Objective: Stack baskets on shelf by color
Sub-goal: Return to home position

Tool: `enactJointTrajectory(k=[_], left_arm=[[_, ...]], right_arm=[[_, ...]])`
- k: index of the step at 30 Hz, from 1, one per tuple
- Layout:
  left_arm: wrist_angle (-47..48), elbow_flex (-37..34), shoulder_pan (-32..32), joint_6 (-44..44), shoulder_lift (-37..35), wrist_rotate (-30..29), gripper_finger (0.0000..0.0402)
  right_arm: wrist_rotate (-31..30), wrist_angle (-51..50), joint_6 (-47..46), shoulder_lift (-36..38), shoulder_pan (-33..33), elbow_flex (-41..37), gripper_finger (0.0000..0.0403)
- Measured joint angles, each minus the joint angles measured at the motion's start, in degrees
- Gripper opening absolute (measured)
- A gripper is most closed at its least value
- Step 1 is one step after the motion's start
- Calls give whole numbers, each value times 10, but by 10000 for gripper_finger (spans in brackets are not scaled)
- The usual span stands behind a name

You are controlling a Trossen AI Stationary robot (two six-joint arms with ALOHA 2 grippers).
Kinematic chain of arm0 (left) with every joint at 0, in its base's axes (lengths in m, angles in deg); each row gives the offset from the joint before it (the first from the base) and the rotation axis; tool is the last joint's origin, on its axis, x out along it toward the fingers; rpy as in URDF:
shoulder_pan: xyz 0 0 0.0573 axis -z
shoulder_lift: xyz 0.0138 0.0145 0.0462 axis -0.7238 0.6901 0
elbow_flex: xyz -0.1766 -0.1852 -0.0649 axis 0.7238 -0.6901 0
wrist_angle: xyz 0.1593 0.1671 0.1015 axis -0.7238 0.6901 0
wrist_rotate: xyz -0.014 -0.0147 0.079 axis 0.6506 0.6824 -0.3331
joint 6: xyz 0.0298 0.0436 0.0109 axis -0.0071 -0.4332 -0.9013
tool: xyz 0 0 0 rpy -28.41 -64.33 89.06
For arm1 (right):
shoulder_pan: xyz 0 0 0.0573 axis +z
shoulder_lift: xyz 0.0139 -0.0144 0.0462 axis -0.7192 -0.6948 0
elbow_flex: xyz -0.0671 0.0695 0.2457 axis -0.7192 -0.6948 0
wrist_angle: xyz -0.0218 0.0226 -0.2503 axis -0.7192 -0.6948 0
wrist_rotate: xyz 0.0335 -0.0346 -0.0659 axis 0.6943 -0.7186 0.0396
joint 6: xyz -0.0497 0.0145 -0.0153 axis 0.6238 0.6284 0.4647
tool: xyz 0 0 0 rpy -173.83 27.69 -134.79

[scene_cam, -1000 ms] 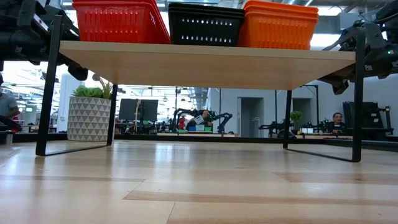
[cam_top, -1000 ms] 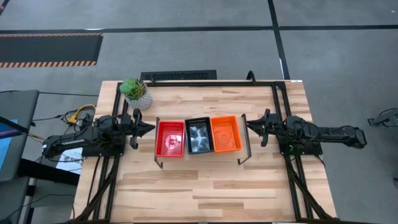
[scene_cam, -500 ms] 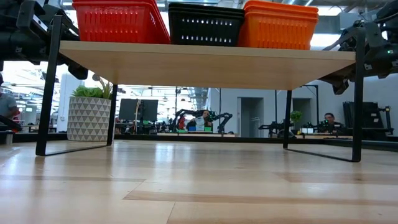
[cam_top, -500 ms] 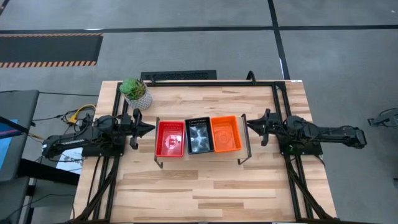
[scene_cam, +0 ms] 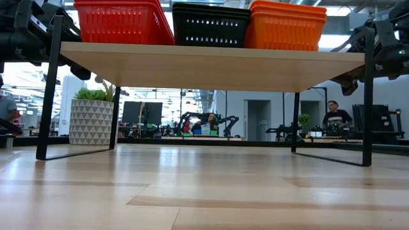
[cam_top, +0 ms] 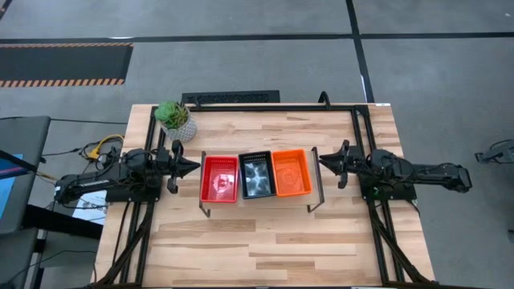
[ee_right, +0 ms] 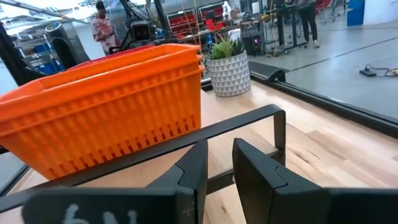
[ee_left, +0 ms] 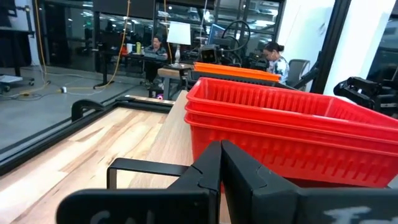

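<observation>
On the light-wood shelf (scene_cam: 211,64) three basket stacks rest on their bottoms side by side: red baskets (cam_top: 219,178) at the left, black baskets (cam_top: 256,176) in the middle, orange baskets (cam_top: 291,172) at the right. My left gripper (cam_top: 195,166) hovers just left of the red stack (ee_left: 280,137), shut and empty. My right gripper (cam_top: 322,161) hovers just right of the orange stack (ee_right: 106,118). Its fingers stand a narrow gap apart and hold nothing (ee_right: 219,149).
A white patterned pot with a green plant (cam_top: 177,120) stands at the table's far left, behind my left arm. The shelf's black end frames (ee_right: 186,146) (ee_left: 143,167) stand between each gripper and the baskets. Bare tabletop (cam_top: 265,249) lies in front of the shelf.
</observation>
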State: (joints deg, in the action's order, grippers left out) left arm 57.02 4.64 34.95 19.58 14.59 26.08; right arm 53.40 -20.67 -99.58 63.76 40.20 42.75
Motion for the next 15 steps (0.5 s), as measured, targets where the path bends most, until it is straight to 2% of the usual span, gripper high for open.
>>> enactJointTrajectory(k=[15], left_arm=[[1, 0, 0, -2, 0, -10, 0]], right_arm=[[-3, -3, 1, -1, 2, 0, 98]])
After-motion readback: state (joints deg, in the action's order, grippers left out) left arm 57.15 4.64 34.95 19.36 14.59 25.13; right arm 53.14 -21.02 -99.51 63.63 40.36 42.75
